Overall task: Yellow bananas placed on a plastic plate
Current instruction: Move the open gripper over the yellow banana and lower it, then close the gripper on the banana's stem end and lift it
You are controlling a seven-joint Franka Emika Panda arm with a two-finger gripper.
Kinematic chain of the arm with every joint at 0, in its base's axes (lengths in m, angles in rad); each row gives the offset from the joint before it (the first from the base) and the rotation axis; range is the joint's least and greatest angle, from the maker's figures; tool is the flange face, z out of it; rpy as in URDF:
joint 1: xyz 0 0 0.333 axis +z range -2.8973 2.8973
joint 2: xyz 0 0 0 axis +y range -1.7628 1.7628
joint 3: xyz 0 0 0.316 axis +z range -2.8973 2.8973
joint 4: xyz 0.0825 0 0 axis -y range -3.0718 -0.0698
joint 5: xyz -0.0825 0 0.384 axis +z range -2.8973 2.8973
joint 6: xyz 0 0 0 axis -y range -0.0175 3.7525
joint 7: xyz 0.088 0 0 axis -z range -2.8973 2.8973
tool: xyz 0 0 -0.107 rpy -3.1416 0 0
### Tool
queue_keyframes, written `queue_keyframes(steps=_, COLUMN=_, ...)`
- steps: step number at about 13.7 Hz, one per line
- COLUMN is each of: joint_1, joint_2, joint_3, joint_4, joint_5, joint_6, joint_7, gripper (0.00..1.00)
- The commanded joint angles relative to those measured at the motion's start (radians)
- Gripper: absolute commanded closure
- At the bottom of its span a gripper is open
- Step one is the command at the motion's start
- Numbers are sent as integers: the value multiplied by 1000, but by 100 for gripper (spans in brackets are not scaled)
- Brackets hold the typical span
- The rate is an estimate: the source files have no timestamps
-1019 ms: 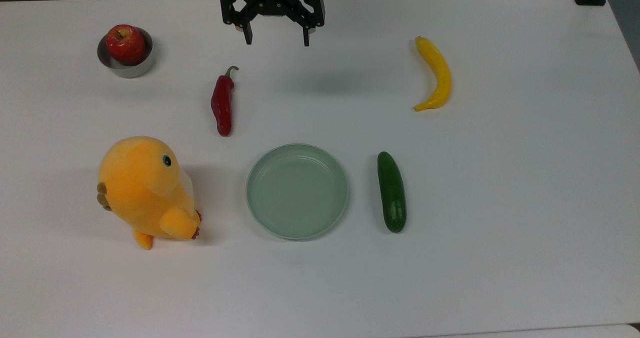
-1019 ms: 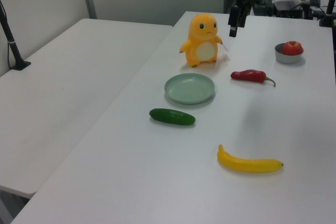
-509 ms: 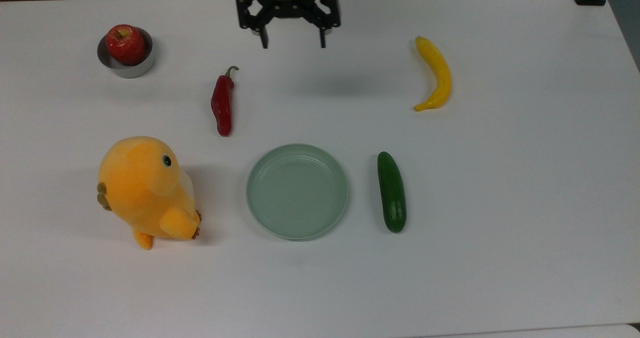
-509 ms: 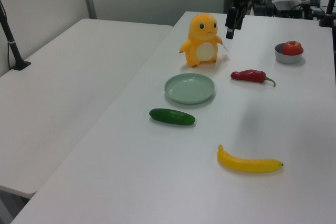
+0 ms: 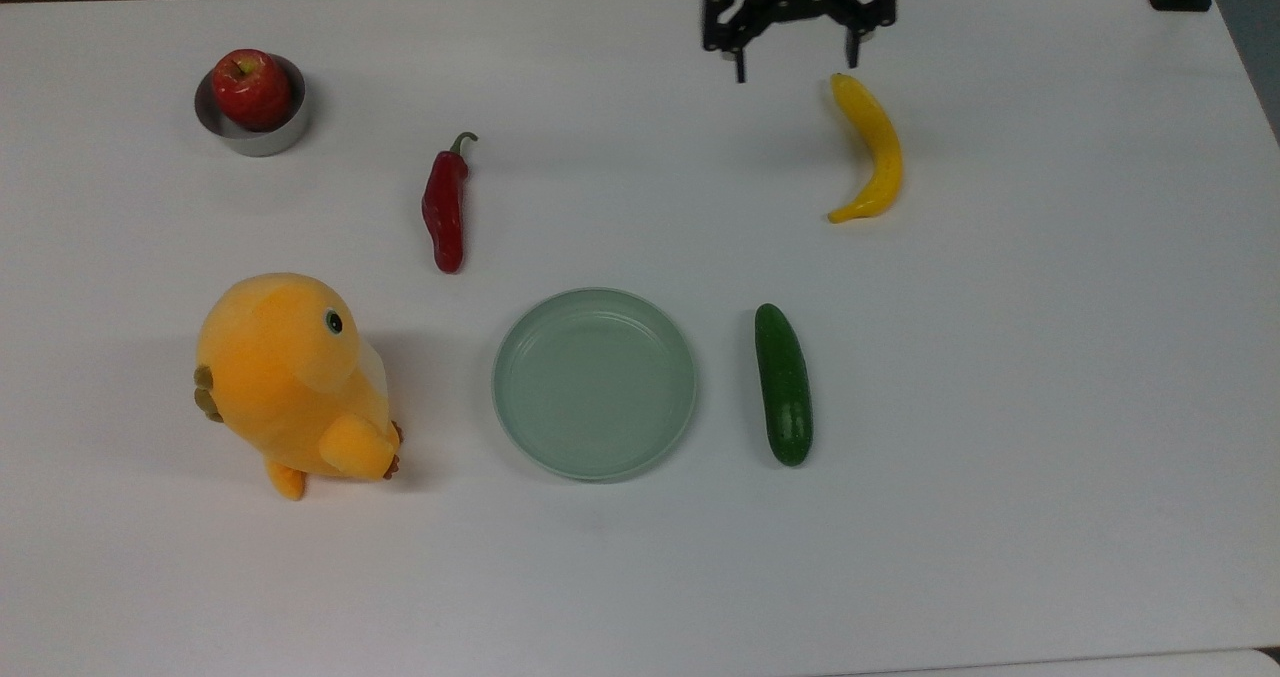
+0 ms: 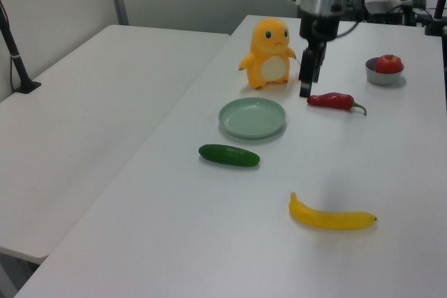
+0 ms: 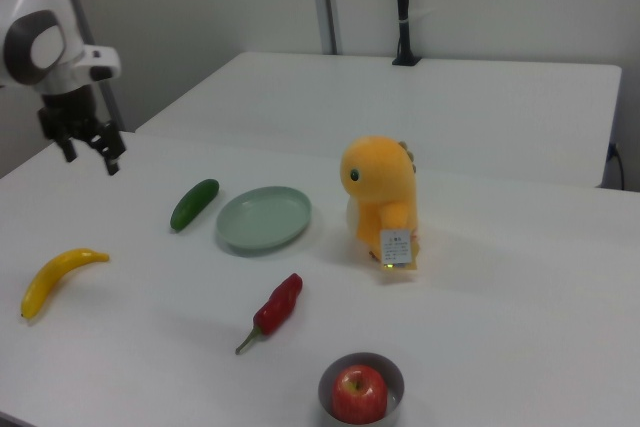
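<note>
The yellow banana (image 5: 875, 147) lies curved on the white table at the top view's upper right, also seen near the front in the left view (image 6: 332, 215) and at the right view's left (image 7: 55, 277). The pale green plastic plate (image 5: 594, 384) sits empty mid-table (image 6: 252, 117) (image 7: 263, 217). My gripper (image 5: 797, 69) hangs open above the table, just to the top view's left of the banana's far tip, with nothing between its fingers (image 7: 92, 160). In the left view the gripper (image 6: 306, 82) is seen side-on.
A dark-green cucumber (image 5: 783, 384) lies just to the top view's right of the plate. A red chili (image 5: 445, 207) lies beyond the plate. An orange plush toy (image 5: 290, 377) stands left of it. A steel bowl (image 5: 240, 132) holds a red apple (image 5: 250, 87).
The open gripper has swung toward the top view's right, from above the chili's side of the table to just beside the banana's far tip. Nothing on the table has moved.
</note>
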Motion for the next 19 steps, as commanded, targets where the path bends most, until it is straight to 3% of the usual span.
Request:
queue_keyframes(steps=1, joint_1=86, joint_2=40, joint_3=17, joint_4=-45, joint_5=-9, joint_6=76, joint_7=76, gripper=0)
queue_keyframes(steps=6, joint_1=192, joint_2=154, joint_3=18, joint_4=-80, joint_5=-61, joint_6=154, joint_7=117, gripper=0)
queue_keyframes(steps=8, joint_1=220, joint_2=208, joint_3=17, joint_4=-82, joint_5=-134, joint_6=209, joint_7=178, gripper=0)
queue_keyframes(steps=13, joint_1=254, joint_2=255, joint_3=18, joint_4=-82, joint_5=-150, joint_6=223, joint_7=211, gripper=0)
queue_keyframes(steps=16, joint_1=274, joint_2=306, joint_3=18, joint_4=-79, joint_5=-217, joint_6=232, joint_7=349, gripper=0)
queue_keyframes(steps=18, joint_1=275, joint_2=318, joint_3=22, joint_4=-80, joint_5=-224, joint_6=252, joint_7=367, gripper=0)
queue_keyframes(steps=19, joint_1=275, joint_2=320, joint_3=22, joint_4=-80, joint_5=-224, joint_6=252, joint_7=369, gripper=5)
